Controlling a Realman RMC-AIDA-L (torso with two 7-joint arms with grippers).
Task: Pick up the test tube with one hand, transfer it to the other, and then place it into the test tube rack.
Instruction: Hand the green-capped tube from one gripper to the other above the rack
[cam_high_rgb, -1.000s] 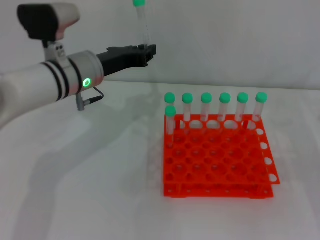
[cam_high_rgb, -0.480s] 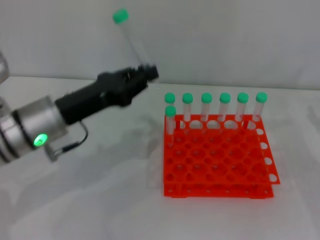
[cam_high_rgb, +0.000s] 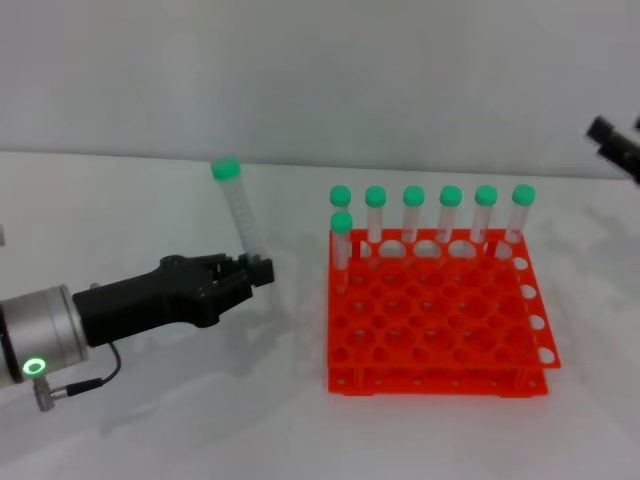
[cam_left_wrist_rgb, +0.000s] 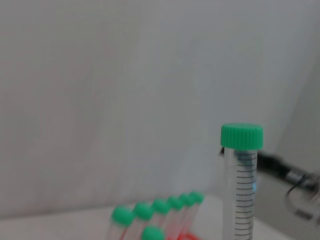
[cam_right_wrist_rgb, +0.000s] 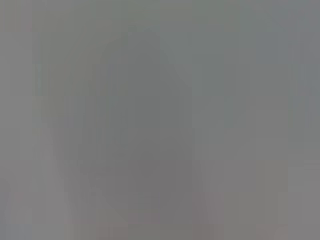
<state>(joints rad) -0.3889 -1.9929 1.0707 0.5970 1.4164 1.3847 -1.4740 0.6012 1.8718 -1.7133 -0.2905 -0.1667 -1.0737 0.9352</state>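
Left gripper (cam_high_rgb: 258, 272), jaws pinched on the lower end of the test tube (cam_high_rgb: 241, 222), which stands nearly upright above them, its green cap uppermost and leaning slightly away from the rack. The tube is clear of the bench (cam_high_rgb: 150, 420) and just to the left of the test tube rack (cam_high_rgb: 440, 330); the left wrist view shows its cap and graduated wall close up.

Stage of task: pick-up appears complete; the hand-over to the other gripper and the placement into the rack remain to be done.

Rack: orange-red, two-tiered, resting on the bench. Six capped tubes (cam_high_rgb: 432, 218) occupy its far row and a seventh (cam_high_rgb: 341, 245) sits at the left end of the next row; most holes are open.

Left arm: reaches in low from the left, forearm nearly level with the bench, black gripper body pointing toward the rack.

Right gripper (cam_high_rgb: 615, 145): only a dark tip shows at the right edge, well apart from the tube; its jaws are spread.
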